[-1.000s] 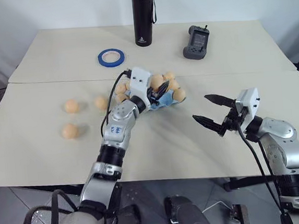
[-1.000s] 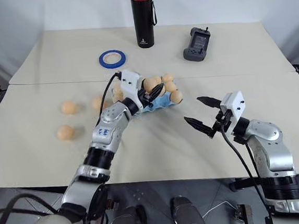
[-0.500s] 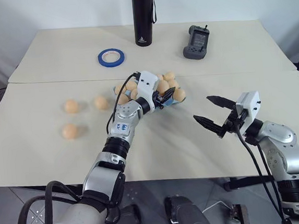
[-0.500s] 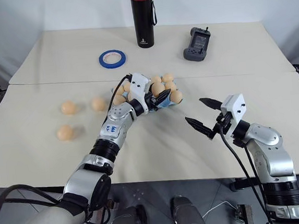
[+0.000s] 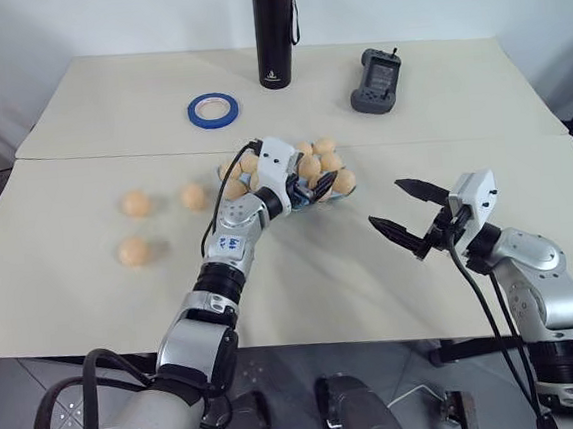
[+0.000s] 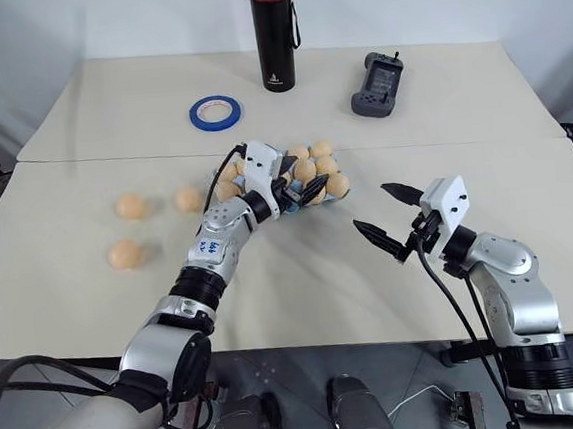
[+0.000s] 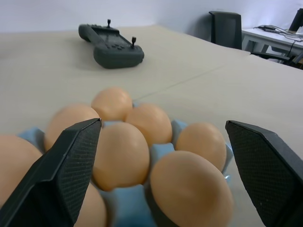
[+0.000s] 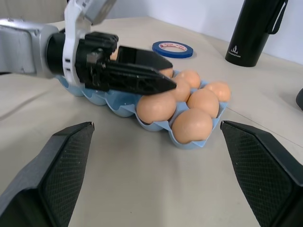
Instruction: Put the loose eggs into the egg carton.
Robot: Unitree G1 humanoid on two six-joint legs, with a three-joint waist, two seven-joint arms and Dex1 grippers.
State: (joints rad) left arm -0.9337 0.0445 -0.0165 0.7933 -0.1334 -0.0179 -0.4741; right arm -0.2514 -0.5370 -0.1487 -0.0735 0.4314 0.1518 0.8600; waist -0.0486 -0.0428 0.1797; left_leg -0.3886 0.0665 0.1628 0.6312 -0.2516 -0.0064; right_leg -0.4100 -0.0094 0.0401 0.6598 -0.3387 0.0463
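left gripper (image 7: 161, 156) open over egg carton (image 5: 337, 192); three loose eggs (image 5: 136, 203) beside.

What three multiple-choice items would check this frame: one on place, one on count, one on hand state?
1. Where is the tape ring?
A. beyond the carton, left of the bottle
B. inside the carton
C. beside the right hand

2. How many loose eggs lie on the table left of the carton?
A. one
B. three
C. five

3. How is the left hand?
A. shut on an egg
B. open over the carton
C. resting on the remote

Key:
1 A: the ring lies on the far part of the table, left of the bottle.
2 B: three eggs lie bare on the table.
3 B: the left wrist view shows its fingers spread wide, nothing between them but eggs seated in cups.
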